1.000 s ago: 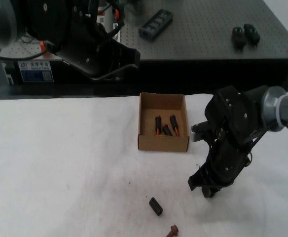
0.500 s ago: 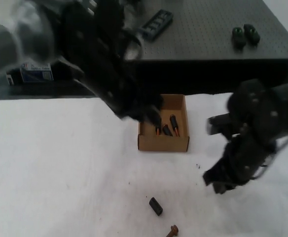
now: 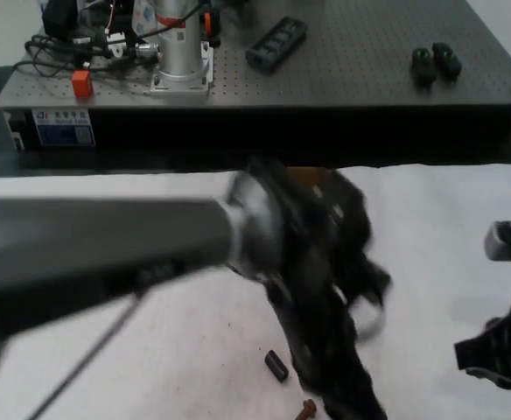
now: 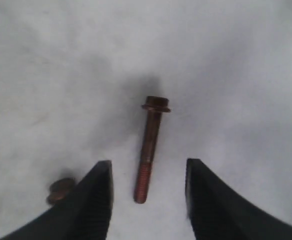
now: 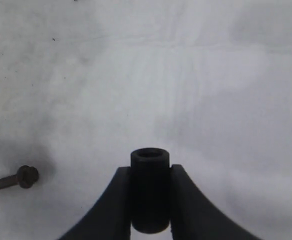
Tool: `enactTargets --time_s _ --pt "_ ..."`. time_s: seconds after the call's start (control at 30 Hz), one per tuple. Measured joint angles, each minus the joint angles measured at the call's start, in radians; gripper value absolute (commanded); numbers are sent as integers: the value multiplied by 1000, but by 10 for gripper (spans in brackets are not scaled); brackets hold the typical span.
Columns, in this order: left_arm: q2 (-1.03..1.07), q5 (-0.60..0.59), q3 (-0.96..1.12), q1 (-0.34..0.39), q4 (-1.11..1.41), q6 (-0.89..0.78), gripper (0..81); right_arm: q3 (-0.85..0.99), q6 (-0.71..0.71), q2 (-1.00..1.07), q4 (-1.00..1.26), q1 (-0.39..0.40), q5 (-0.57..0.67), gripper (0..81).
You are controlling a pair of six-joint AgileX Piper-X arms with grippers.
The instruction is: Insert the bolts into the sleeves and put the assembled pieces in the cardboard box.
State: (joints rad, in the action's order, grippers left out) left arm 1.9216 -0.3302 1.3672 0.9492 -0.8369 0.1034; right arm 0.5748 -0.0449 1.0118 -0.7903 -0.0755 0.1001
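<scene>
Left gripper (image 4: 148, 164) being held wide open, empty, astride bolt (image 4: 150, 150) for pickup, lower centre of high view. Cardboard box (image 3: 304, 175) being largely masked by left arm (image 3: 150, 236), centre. Sleeve (image 5: 150, 197) being gripped in closed right gripper (image 5: 150, 170), right edge of same view, bore outward for insertion.

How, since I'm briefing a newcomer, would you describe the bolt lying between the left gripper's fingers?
On the white cloth, find the left gripper, open over it. The bolt lies flat between its fingertips, copper-coloured, full threaded shank showing. The other bolt beside one finger is half hidden, just its flanged head visible.
</scene>
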Motion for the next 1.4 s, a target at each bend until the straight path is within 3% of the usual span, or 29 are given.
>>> enactTargets --time_s 0.2,0.57,0.67,0.8,1.03,1.27,1.4 --pt "64 88 0 75 12 50 336 -3 2 -54 -63 -40 0 17" --pt "91 146 0 80 129 72 329 -3 2 -90 -70 -47 0 17" --pt "97 152 0 80 131 72 235 -3 2 -97 -72 -47 0 17" --pt "101 158 4 78 131 74 4 -3 2 -96 -75 -47 0 17" --pt "93 180 21 75 121 2 7 -3 2 -96 -75 -47 0 17" --pt "-129 209 -43 -9 183 -171 7 -15 -8 -134 -75 -47 40 17" --pt "-341 185 -165 -88 377 -299 7 -70 4 -228 -63 -47 209 17"
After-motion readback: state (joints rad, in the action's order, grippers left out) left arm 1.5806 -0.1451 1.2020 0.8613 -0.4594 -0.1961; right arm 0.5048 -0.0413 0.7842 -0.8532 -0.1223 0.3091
